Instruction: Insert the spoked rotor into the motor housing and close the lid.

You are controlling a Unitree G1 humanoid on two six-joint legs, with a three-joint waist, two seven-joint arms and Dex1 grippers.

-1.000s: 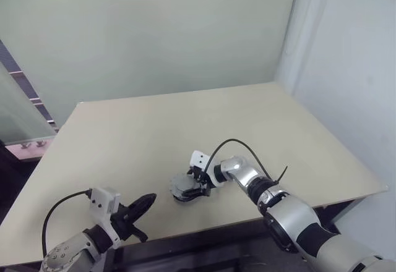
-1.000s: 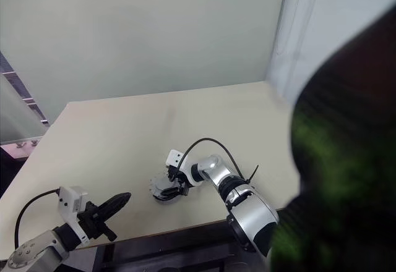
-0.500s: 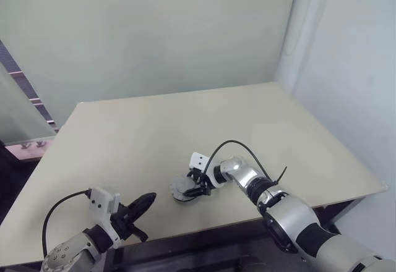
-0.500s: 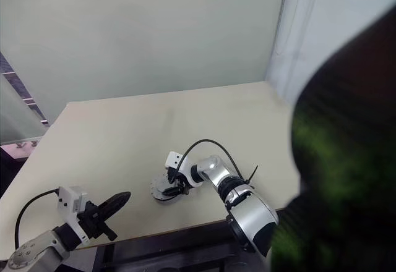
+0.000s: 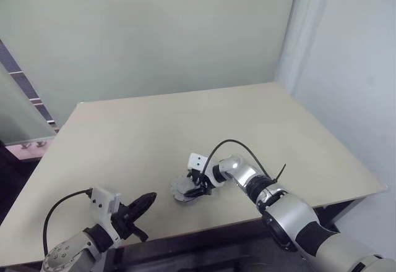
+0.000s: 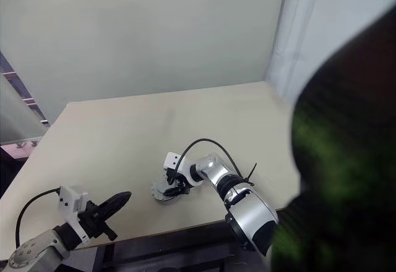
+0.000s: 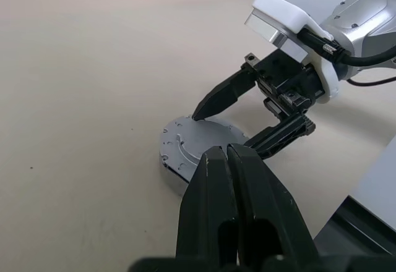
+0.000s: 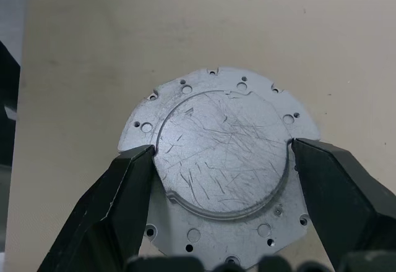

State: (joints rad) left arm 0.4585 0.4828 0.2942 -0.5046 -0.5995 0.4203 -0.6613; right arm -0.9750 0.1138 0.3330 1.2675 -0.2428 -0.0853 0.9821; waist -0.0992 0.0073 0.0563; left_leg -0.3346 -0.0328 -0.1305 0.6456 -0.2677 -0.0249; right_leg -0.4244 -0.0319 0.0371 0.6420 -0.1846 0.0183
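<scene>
Silver lid (image 8: 223, 161) on the motor housing (image 7: 176, 170) sits between the right pincer's (image 8: 221, 161) spread fingers, touching both.

Soft, even indoor light falls across the pale table (image 5: 154, 136), bright enough to read its surface, with only faint, short shadows. A large dark, green-flecked blur (image 6: 346, 161) masks the right side of the right eye view (something far too close to focus). In the right wrist view the scratched metal lid (image 8: 223, 161) is sharp and carries a mild sheen, while the black fingers (image 8: 105, 216) beside it go soft toward the frame edge.
</scene>
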